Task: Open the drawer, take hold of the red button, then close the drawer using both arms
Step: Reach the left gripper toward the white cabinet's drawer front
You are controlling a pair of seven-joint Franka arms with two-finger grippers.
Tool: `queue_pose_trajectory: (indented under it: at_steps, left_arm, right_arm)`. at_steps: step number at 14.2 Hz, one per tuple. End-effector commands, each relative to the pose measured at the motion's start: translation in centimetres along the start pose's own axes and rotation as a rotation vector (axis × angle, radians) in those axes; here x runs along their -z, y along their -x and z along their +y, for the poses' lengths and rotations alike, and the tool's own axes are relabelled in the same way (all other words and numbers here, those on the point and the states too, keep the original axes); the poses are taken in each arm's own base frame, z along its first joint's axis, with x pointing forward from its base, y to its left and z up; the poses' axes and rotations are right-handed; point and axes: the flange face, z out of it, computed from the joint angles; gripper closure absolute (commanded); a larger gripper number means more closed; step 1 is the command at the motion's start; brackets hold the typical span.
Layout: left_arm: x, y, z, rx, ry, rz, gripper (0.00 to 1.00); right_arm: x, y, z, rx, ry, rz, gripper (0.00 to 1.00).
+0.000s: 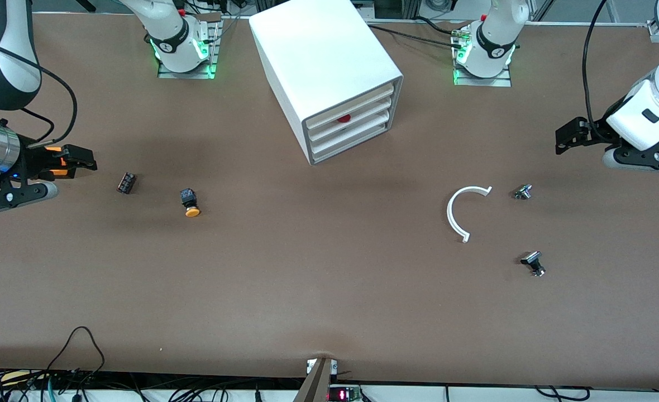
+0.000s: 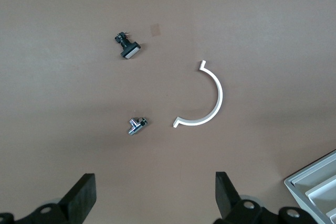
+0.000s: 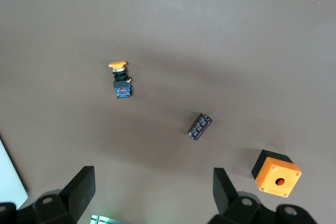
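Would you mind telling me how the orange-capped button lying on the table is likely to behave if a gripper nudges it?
The orange-capped button lies on its side, so its round cap would probably let it roll in an arc rather than slide straight. Its boxy dark body may stop that roll early. It looks small and rigid, so it is likely light and would skid easily on the smooth table.
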Motion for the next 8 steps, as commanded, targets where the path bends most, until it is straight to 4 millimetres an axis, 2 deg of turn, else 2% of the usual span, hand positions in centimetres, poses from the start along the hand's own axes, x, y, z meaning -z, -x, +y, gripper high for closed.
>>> queue_pose_trajectory:
  at_steps: [1,8]
  left_arm:
    - [0.64,0.41,-0.14,-0.006,-0.032,-0.008,0.0]
    - [0.7,0.22,-0.02,-0.006,-0.027,0.001,0.0]
  right_arm:
    - [0.16,-0.25,-0.27,0.005,0.002,0.007,0.01]
    - [0.24,-0.09,0.06,0.001,0.002,0.007,0.01]
